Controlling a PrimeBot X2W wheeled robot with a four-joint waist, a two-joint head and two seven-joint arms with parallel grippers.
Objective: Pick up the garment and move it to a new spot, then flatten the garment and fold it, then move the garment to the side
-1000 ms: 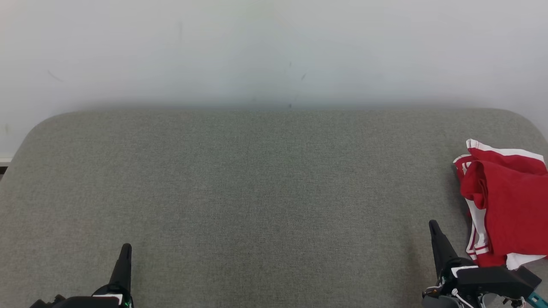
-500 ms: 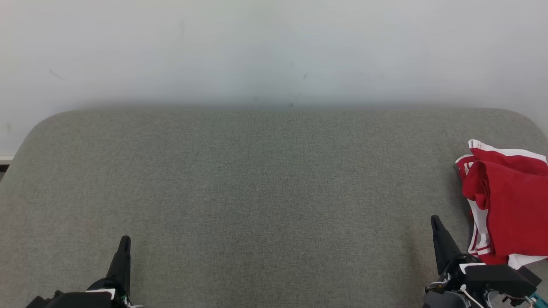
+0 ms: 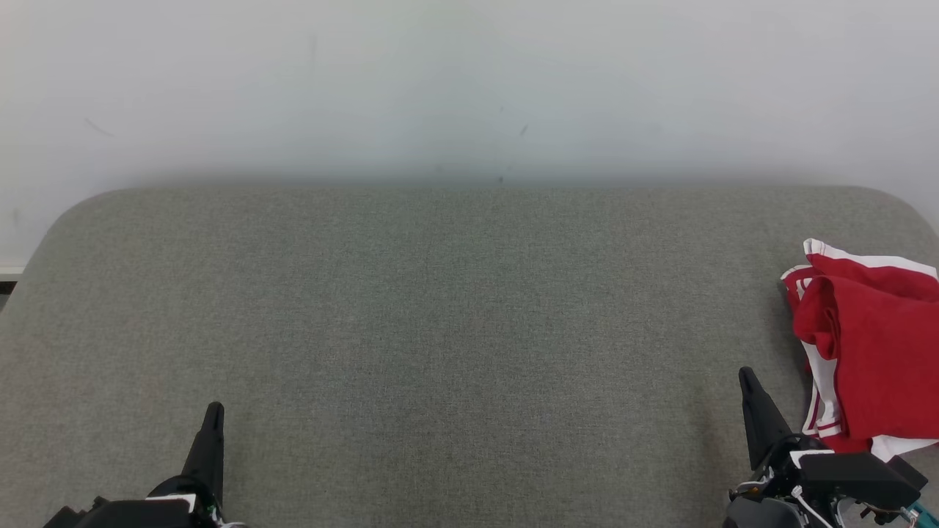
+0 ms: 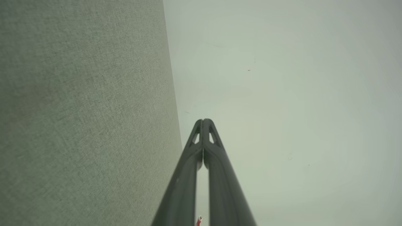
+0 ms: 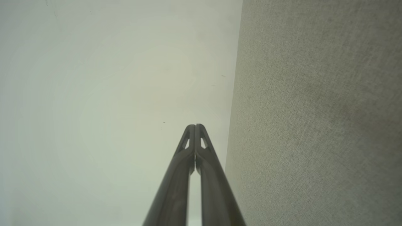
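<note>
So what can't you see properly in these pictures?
The red and white garment: the head view's right edge cuts it off, so its kind and full shape stay unknown.
Its near corner: hidden behind the base of the right gripper.
The left gripper: the head view's bottom edge cuts off its base.
A red speck in the left wrist view: too small to identify.

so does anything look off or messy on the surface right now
Only the red and white garment: it lies bunched and uneven at the right edge of the grey padded surface, running out of the head view. Nothing looks spilled or damaged.
</note>
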